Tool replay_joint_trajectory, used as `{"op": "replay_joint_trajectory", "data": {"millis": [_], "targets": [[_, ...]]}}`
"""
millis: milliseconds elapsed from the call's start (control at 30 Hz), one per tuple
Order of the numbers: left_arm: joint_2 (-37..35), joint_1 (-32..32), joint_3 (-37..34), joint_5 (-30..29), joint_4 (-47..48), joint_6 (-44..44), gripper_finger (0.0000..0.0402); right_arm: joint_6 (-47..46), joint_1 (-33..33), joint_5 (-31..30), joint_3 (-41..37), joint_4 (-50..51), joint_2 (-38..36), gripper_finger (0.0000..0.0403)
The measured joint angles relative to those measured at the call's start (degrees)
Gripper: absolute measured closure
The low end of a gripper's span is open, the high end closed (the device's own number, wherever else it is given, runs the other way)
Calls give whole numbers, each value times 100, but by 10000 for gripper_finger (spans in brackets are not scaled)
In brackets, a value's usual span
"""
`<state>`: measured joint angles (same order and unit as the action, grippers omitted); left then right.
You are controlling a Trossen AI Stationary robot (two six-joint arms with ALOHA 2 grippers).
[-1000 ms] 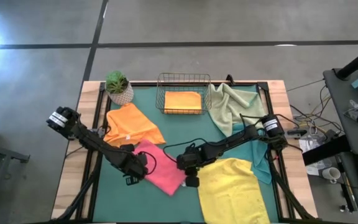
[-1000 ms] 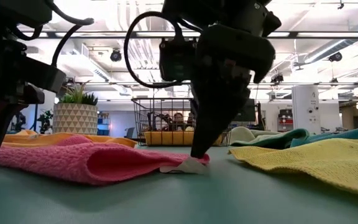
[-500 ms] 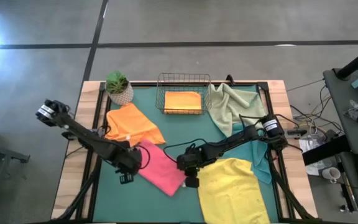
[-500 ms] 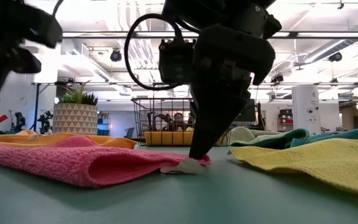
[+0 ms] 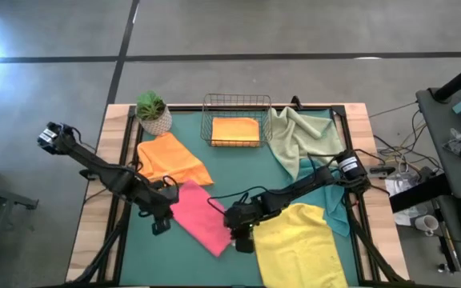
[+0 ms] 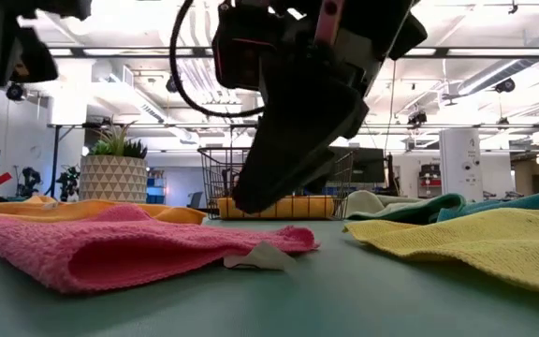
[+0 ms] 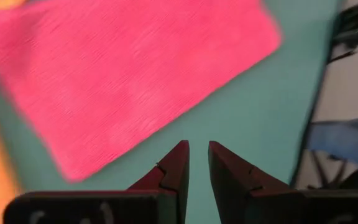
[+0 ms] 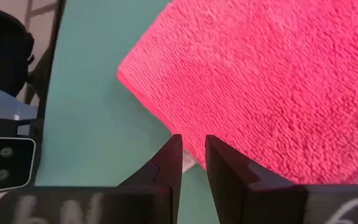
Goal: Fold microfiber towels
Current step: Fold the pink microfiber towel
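Observation:
A pink towel, folded into a narrow rectangle, lies flat on the green mat at mid-table. Its white tag sticks out at one corner. My left gripper hangs above the mat just left of the towel, its fingers close together with nothing between them. My right gripper hovers over the towel's tagged corner, fingers likewise nearly together and bare. In the low view the right gripper stands just clear of the cloth.
An orange towel lies at back left beside a potted plant. A wire basket holds a folded orange towel. A sage towel lies at back right, a teal one under the right arm, and a yellow one at near right.
My left gripper has risen off the pink towel and drawn back toward the table's left edge. My right gripper has tipped up off the tagged corner and moved slightly toward the near edge. The towel's tagged corner has shifted a little with it; the towel stays folded.

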<state>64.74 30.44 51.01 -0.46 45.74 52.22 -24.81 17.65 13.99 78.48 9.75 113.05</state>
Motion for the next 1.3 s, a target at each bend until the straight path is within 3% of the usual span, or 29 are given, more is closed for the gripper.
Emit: {"op": "replay_joint_trajectory", "data": {"millis": [233, 533, 767, 1300], "targets": [[705, 4, -57, -74, -1824, -487, 356, -70, -2, -100, 25, 529, -605, 340], [2094, 4, -3, -211, -3387, -663, 356, -2, -5, -1171, 28, 1233, -1618, 340], [3063, 25, -2, -247, -4512, -764, 356, 30, -4, -1304, 26, 1690, -1770, 339], [4003, 234, 453, -85, -4482, -909, 356, 87, -2, -1309, 9, 2010, -1648, 339]]}}
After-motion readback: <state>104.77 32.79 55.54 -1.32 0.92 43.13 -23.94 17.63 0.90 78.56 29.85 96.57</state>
